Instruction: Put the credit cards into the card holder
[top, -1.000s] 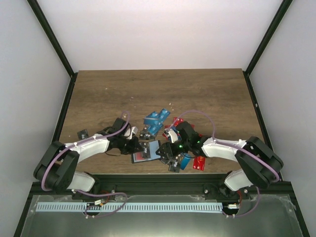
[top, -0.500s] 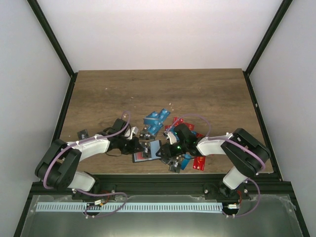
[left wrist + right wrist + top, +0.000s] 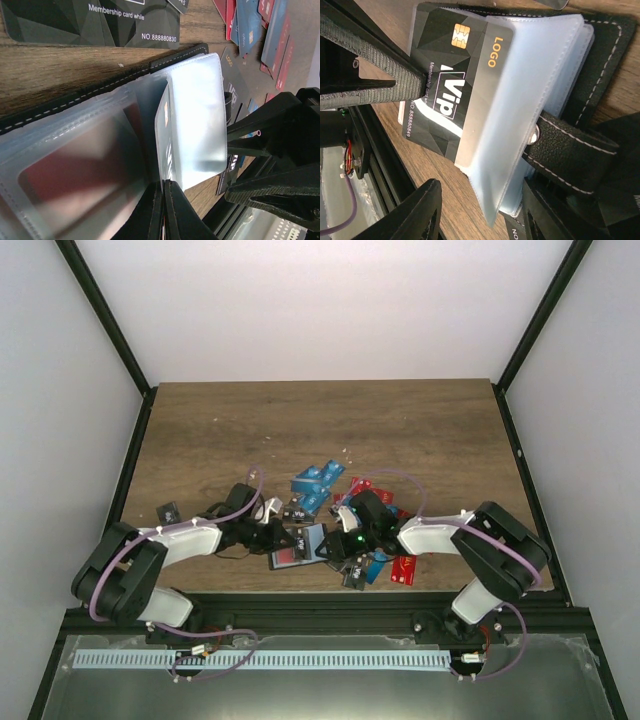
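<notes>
Card holder open flat on table, near front edge, between both claws. Left claw pressed together, seemingly pinching outer edge of black card to push it into sleeve. Right claw spread, fingers at free edge of clear sleeve. Card roughly half inside sleeve, long axis crosswise to push. Remaining travel likely straight toward right claw, deeper into sleeve.
</notes>
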{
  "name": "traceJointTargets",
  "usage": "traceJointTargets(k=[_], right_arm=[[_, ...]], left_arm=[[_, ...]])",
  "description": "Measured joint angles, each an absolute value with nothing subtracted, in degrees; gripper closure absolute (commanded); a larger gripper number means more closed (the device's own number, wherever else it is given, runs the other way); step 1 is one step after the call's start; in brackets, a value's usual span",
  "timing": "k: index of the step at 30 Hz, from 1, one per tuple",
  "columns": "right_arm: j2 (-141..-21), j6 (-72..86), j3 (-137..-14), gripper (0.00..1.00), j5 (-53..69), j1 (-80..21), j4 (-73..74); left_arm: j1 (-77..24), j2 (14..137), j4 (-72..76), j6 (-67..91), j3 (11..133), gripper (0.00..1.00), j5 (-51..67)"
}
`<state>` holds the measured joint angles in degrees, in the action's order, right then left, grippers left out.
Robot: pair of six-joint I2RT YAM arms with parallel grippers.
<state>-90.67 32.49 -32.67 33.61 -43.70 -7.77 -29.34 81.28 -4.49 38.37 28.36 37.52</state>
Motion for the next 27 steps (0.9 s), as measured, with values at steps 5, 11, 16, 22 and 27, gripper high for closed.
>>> traceJointTargets(k=[5,11,16,22,27], right_arm=[[-90.43,31.99,-32.71,0.50,33.30,-43.70,-7.49],[-90.43,32.14,-33.10,0.47,33.61,-43.70,-7.01],[-90.48,32.21,-33.54,0.47,33.56,-43.70,-6.28],[-90.56,32.45,-34.06,0.47,33.28,-43.70,-5.39],[-90.56,32.56,-34.06,0.47,33.23,-43.70,-5.39]], left_arm=[[-29.34,82.46,-0.91,39.40,27.14,0.96,38.41],[-29.58,84.29,3.29,41.43,26.11,0.96,39.29],[-30.35,85.25,5.34,42.83,26.13,0.96,39.18],[-31.70,87.09,8.16,44.66,26.13,0.96,38.57],[-32.95,88.75,10.76,46.11,26.15,0.96,37.76]])
